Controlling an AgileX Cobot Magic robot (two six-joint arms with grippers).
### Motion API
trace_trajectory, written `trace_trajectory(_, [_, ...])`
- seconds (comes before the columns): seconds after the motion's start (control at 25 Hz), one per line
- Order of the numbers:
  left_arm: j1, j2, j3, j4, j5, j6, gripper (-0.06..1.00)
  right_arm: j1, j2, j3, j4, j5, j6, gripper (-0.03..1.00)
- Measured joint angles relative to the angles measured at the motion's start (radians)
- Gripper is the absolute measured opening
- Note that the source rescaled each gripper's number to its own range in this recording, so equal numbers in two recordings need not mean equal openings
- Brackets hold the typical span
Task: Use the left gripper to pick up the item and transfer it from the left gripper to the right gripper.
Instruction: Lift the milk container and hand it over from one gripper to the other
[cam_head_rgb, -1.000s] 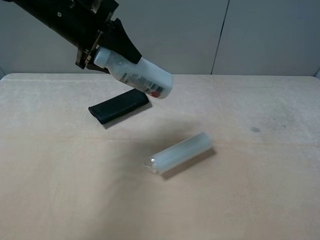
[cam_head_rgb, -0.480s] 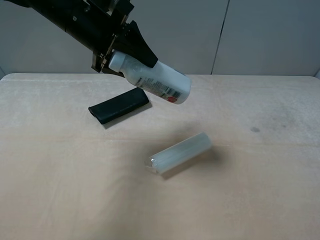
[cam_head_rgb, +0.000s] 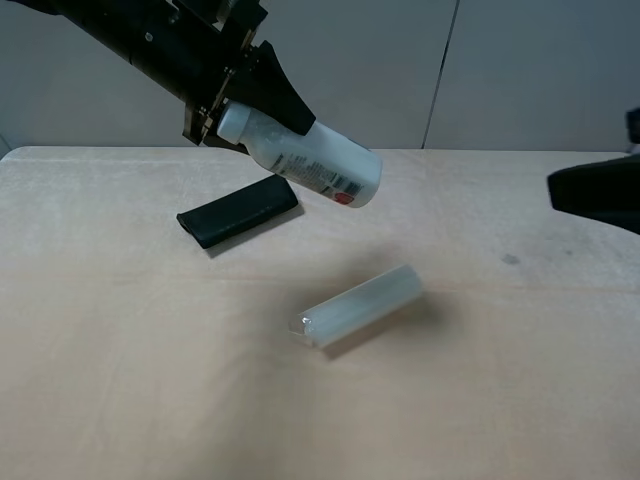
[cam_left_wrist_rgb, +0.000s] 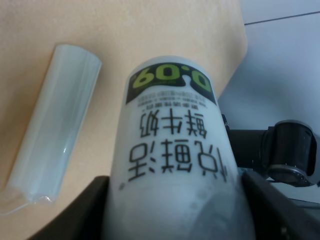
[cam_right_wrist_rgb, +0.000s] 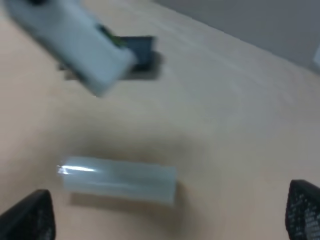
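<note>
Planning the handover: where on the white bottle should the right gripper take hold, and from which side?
Take the bottle by its free base end, coming from the right of the high view and closing across the round body. The left gripper clamps the cap end, so the base points out toward the open right gripper.

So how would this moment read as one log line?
phase: pre-handover | left gripper: shut on bottle, held above table | right gripper: open, apart from bottle | cylinder, black case: lying on table
</note>
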Motion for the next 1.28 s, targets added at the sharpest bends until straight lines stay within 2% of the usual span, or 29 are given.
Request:
trace_trajectory(0.16, [0.000,0.000,0.000,0.000,0.000,0.000,0.02,0.145,0.160,-0.069,0.001,-0.068,-0.112,1.00])
trace_trajectory(0.32, [0.000,0.000,0.000,-0.002,0.000,0.000,0.02,0.211,0.308,-0.119,0.001,-0.120,-0.169,1.00])
trace_trajectory(0.56, [0.000,0.000,0.000,-0.002,0.000,0.000,0.02,0.215,0.461,-0.153,0.004,-0.210,-0.221,1.00])
trace_trajectory(0.72, [0.000,0.000,0.000,-0.002,0.000,0.000,0.02,0.215,0.530,-0.154,0.032,-0.229,-0.282,1.00])
trace_trajectory(1.0, [0.000,0.000,0.000,-0.002,0.000,0.000,0.02,0.215,0.597,-0.154,0.112,-0.296,-0.397,1.00])
trace_trajectory(1.28, [0.000,0.000,0.000,-0.003,0.000,0.001,0.02,0.215,0.641,-0.158,0.139,-0.353,-0.441,1.00])
